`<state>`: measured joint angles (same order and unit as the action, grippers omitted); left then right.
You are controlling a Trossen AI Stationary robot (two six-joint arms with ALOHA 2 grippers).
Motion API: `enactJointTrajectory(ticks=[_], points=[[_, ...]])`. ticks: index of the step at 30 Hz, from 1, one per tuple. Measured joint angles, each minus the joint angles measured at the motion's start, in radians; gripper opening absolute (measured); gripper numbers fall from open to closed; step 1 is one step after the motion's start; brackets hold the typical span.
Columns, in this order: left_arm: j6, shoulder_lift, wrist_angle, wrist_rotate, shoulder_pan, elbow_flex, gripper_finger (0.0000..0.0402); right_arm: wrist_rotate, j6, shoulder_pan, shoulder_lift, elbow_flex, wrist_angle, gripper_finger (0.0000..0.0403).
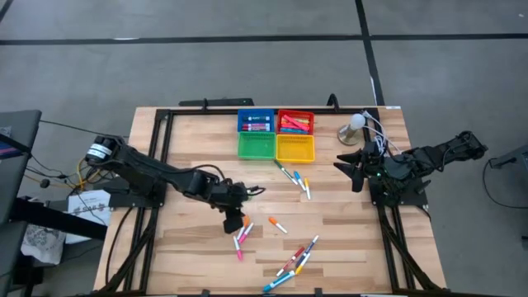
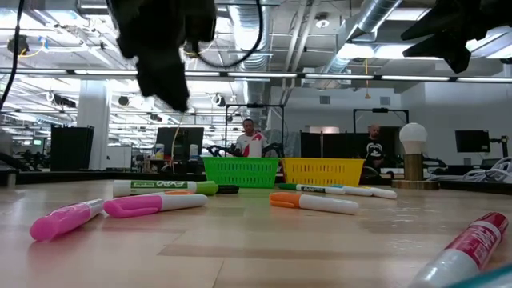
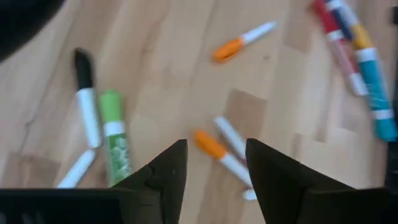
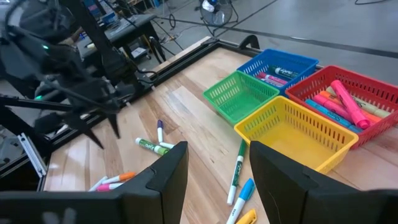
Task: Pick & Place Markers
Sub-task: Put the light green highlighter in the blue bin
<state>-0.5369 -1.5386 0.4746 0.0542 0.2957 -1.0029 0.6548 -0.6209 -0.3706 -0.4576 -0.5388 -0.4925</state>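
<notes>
Lying loose across the wooden counter [image 1: 346,239], markers [image 1: 290,262] are scattered in several groups: a bundle near the front edge, two pink ones [image 1: 241,239] just beside the left gripper [image 1: 234,221], one orange [image 1: 277,224] at centre, and a few below the yellow tray [image 1: 295,148]. More markers sit in the red tray [image 1: 295,122] and blue tray [image 1: 256,121]; the green tray [image 1: 256,146] shows none. Left gripper hovers low over an orange-capped marker [image 3: 214,148], jaws parted, gripping nothing. Right gripper [image 1: 348,167] is raised near the counter's right edge, beside a lamp [image 1: 355,125], jaws parted and empty. Two people [image 2: 250,138] show in the room behind.
</notes>
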Motion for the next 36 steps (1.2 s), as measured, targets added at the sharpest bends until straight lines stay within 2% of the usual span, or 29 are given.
enactJointTrajectory(ticks=[16,23,36], points=[[-0.029,-0.001,0.0,0.006,-0.023,0.071,0.0269,0.0,0.0,0.0,0.0,0.0,0.0,0.0162],[-0.024,-0.015,-0.005,0.006,-0.023,0.072,0.0273,0.0,0.0,0.0,0.0,0.0,0.0,0.0162],[-0.022,-0.157,-0.026,0.051,-0.023,0.086,0.027,0.0,0.0,0.0,0.0,0.0,0.0,0.0162]])
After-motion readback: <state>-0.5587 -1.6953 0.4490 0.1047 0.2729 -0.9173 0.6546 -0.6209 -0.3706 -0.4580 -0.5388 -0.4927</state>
